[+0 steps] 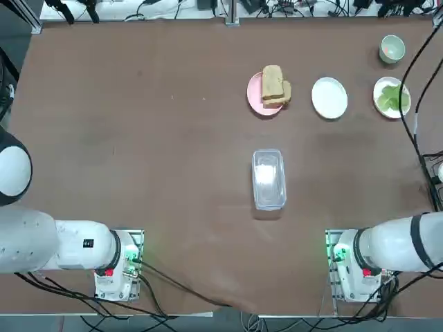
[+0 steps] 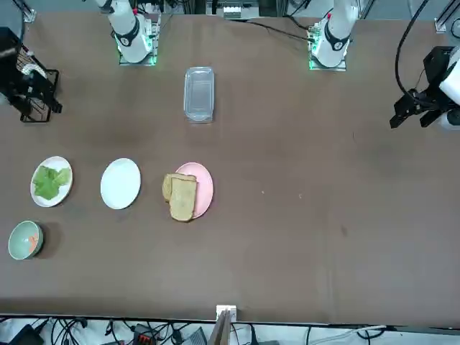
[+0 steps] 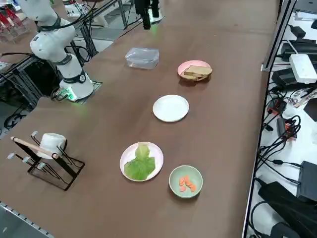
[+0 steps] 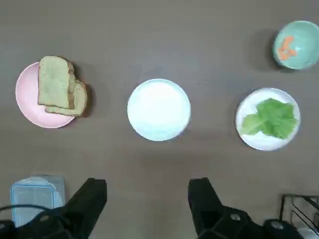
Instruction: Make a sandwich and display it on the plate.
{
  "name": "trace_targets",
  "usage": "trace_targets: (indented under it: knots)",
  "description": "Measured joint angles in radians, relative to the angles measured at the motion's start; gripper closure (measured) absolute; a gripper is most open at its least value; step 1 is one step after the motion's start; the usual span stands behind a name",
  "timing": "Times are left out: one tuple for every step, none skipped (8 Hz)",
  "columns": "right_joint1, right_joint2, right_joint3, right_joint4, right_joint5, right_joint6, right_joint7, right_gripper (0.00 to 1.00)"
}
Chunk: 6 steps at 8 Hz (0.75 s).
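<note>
Lower bread slice (image 4: 79,102) half hidden under upper; rack (image 4: 299,211) cut off at edge

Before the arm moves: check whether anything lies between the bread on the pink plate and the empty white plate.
Nothing visible does. The bread slices sit on the pink plate, and only bare table separates it from the white plate beside it. The right gripper hangs open above the table, holding nothing.
</note>
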Motion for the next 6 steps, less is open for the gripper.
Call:
trace_targets:
  knots:
    - [0.037, 0.049, 0.003, 0.008, 0.006, 0.036, 0.000, 0.00]
    - [0.075, 0.117, 0.005, 0.038, 0.008, 0.066, 0.000, 0.00]
    - [0.109, 0.202, 0.006, 0.099, 0.009, 0.079, 0.000, 0.00]
    - [0.137, 0.295, 0.007, 0.173, 0.010, 0.083, -0.002, 0.00]
    - [0.160, 0.378, 0.008, 0.232, 0.018, 0.085, -0.014, 0.00]
    - [0.177, 0.446, 0.008, 0.273, 0.045, 0.086, -0.041, 0.00]
